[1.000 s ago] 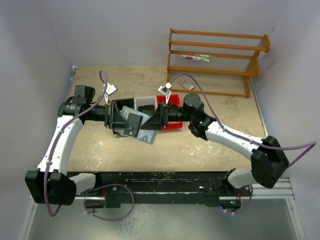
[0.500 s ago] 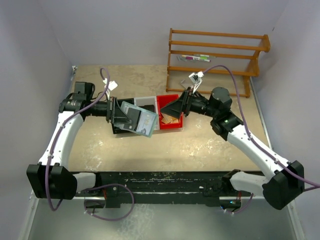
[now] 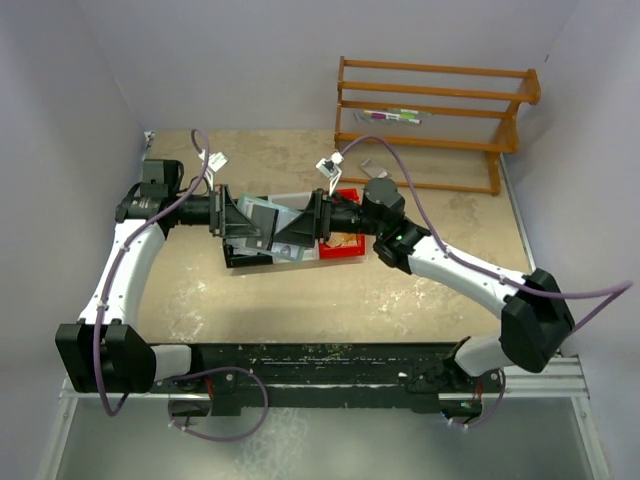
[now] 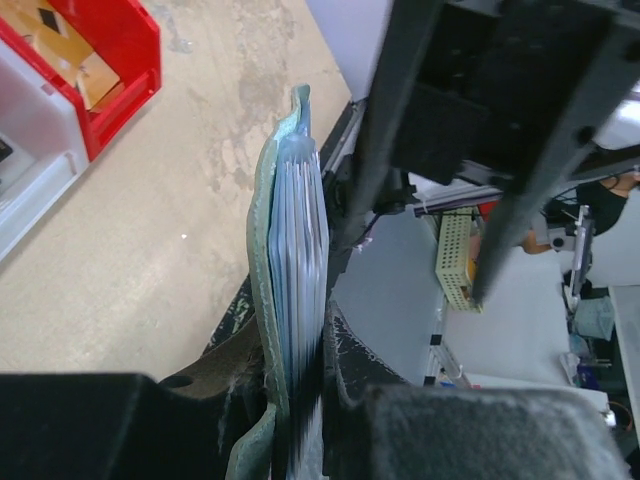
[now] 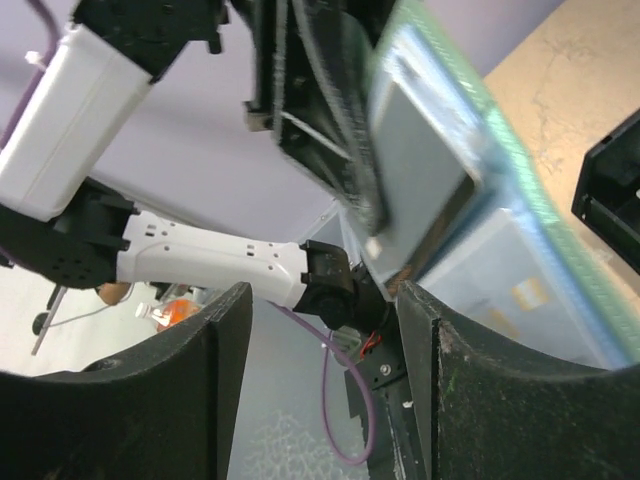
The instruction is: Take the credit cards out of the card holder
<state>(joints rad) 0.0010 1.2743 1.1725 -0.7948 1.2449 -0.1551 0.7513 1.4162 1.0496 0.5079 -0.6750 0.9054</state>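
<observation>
My left gripper (image 3: 238, 218) is shut on the card holder (image 4: 258, 300), a grey-green pouch held roughly flat above the bins. A stack of light blue credit cards (image 4: 300, 240) lies in it, their edges showing. In the right wrist view the card holder (image 5: 520, 170) tilts across the upper right, with a grey-blue card (image 5: 420, 180) and a light blue one bearing an orange-yellow mark (image 5: 525, 292). My right gripper (image 5: 322, 300) is open just short of the holder, with nothing between its fingers. From above, the right gripper (image 3: 300, 228) faces the left one closely.
A red bin (image 3: 352, 255) with brownish items sits under the right wrist, a white bin (image 3: 295, 198) beside it and a black bin (image 3: 243, 260) below the holder. A wooden rack (image 3: 430, 110) stands at the back right.
The right gripper left the holder, swung right over the red bin with jaws wide, then came back to the holder with jaws somewhat narrower. The left gripper kept its grip and shifted slightly.
</observation>
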